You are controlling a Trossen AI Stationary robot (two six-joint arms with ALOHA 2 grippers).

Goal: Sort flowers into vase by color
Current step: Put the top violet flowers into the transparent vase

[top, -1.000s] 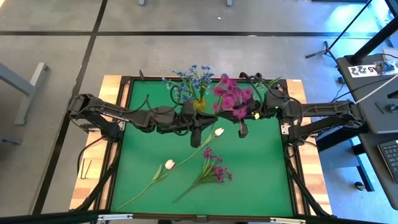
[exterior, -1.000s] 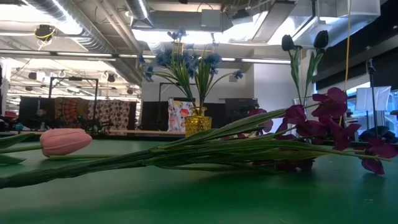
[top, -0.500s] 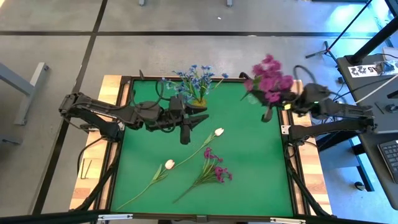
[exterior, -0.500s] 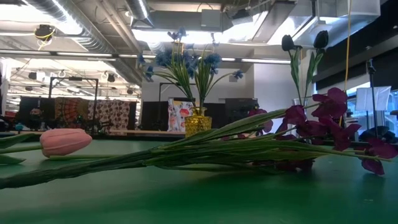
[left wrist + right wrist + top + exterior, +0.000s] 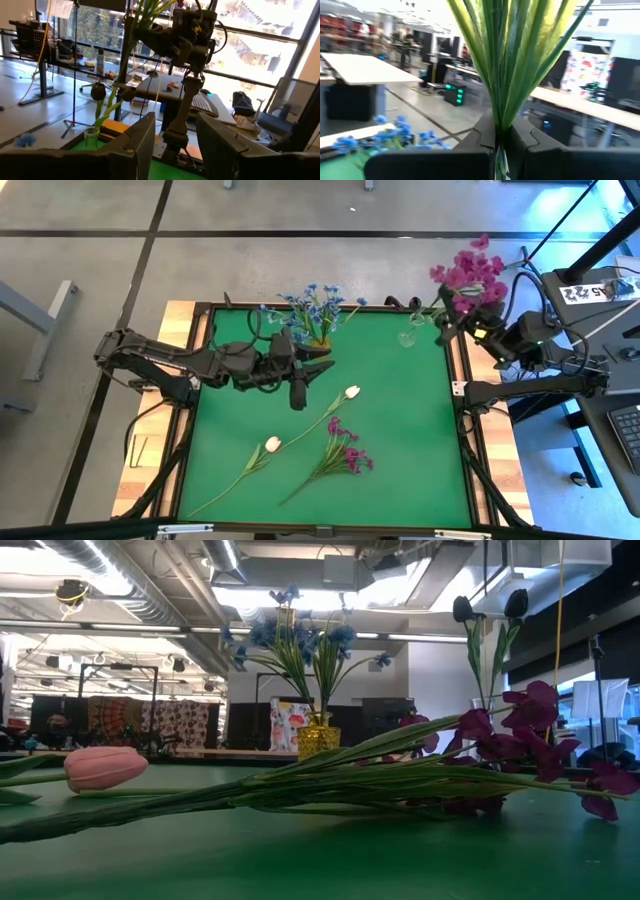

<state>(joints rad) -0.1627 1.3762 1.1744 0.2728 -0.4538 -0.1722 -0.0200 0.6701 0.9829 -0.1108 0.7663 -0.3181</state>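
Above the worktop's [image 5: 400, 430] far right corner, my right fingers [image 5: 502, 131] are clamping a bunch of magenta-purple flowers with long green stems [image 5: 465, 275]. My left fingers [image 5: 172, 142] are hovering apart beside the gold vase of small blue flowers [image 5: 315, 315], while two white tulip buds [image 5: 352, 392] and a magenta spray [image 5: 345, 455] are lying on the green mat.

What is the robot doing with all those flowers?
It is sorting fake flowers by colour. The right gripper is shut on a bunch of magenta-purple flowers, holding it near the table's far right corner, by a small clear glass vase. The left gripper, fingers open, waits mid-table near the blue flowers in a yellow vase. Two white tulips and one purple sprig lie on the green mat.
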